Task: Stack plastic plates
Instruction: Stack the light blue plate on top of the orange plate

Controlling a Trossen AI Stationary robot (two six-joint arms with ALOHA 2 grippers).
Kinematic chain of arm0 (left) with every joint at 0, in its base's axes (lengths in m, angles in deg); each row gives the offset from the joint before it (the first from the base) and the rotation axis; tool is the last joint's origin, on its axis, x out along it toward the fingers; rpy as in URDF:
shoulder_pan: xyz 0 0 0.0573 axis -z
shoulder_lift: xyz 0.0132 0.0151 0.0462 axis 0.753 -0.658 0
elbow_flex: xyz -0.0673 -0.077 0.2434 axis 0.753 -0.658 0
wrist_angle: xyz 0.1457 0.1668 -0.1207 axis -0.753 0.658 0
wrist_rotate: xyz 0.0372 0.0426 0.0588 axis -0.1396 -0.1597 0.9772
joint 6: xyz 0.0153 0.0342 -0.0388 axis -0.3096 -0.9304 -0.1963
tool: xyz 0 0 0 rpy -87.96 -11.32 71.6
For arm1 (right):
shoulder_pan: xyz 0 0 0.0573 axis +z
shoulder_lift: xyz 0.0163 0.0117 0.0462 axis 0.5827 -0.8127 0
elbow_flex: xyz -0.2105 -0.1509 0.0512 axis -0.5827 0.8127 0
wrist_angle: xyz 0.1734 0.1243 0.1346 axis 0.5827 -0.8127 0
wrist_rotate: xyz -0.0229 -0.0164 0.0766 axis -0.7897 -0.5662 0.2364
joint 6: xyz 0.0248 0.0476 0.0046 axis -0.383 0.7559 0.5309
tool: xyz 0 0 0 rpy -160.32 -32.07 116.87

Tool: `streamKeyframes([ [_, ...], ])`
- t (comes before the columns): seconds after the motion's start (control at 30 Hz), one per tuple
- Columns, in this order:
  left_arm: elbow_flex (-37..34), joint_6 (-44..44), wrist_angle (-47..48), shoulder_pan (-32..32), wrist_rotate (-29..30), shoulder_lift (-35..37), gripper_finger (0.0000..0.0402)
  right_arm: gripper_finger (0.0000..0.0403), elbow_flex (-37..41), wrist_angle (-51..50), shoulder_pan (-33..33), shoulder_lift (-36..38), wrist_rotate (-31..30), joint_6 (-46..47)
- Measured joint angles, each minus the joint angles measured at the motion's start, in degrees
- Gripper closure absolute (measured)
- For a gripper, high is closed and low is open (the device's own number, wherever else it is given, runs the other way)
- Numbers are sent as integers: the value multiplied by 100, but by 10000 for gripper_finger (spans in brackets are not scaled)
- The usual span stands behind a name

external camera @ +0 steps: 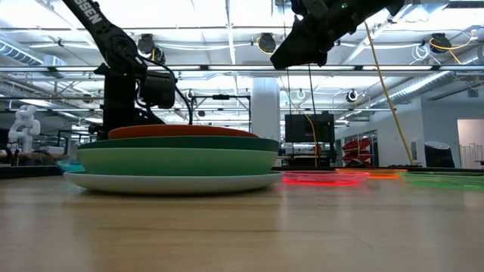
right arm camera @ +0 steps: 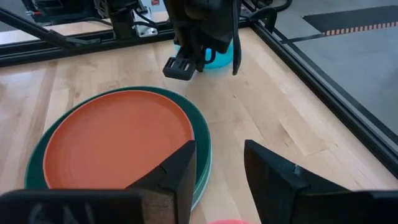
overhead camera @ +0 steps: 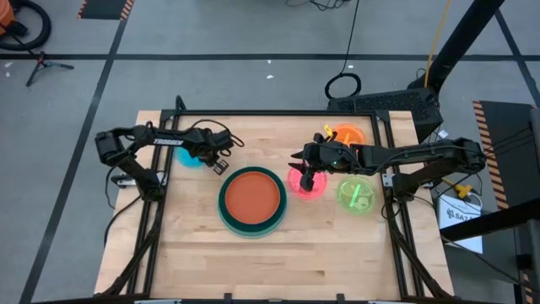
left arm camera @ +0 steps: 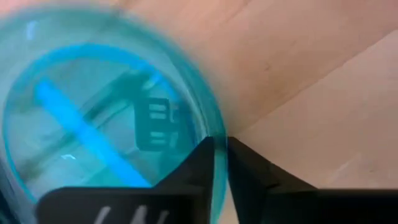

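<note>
A stack of plates [overhead camera: 251, 199] sits mid-table, with an orange-red plate [right arm camera: 118, 137] on top, dark green and light green ones below it, and a pale plate [external camera: 174, 182] at the bottom. My left gripper [overhead camera: 202, 156] is shut on the small translucent cyan plate [overhead camera: 191, 155], left of and behind the stack. My right gripper [overhead camera: 305, 175] hangs open above the pink plate [overhead camera: 305, 184], well off the table in the low view [external camera: 302, 41]. The orange plate [overhead camera: 348, 133] and the lime plate [overhead camera: 356, 195] lie flat on the table to the right. My left gripper pinches the cyan plate's rim [left arm camera: 219, 140] between its two fingers [left arm camera: 193, 171], one finger over the plate's inner side and one outside it. Only the fingertips meet the rim. I cannot tell whether the plate is off the table.
A black frame rail [right arm camera: 292, 50] runs along the table's edges. Bare wood [overhead camera: 278, 253] stretches across the near half of the table, in front of the stack. The left arm's wrist [right arm camera: 199, 37] stands beyond the stack as seen from the right wrist.
</note>
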Motion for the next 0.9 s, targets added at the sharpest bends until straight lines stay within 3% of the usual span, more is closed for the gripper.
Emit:
streamKeyframes([
  [0.17,-9,49,50,218,260,6,394,273,0,0,2,0,0,0],
  [0.43,165,244,714,701,626,32,395,273,0,0,2,0,2,0],
  [0.67,744,499,1872,1267,1256,43,395,273,0,-2,2,0,4,0],
  [0.9,1604,347,2570,2009,1452,43,395,273,0,-78,2,0,7,0],
])
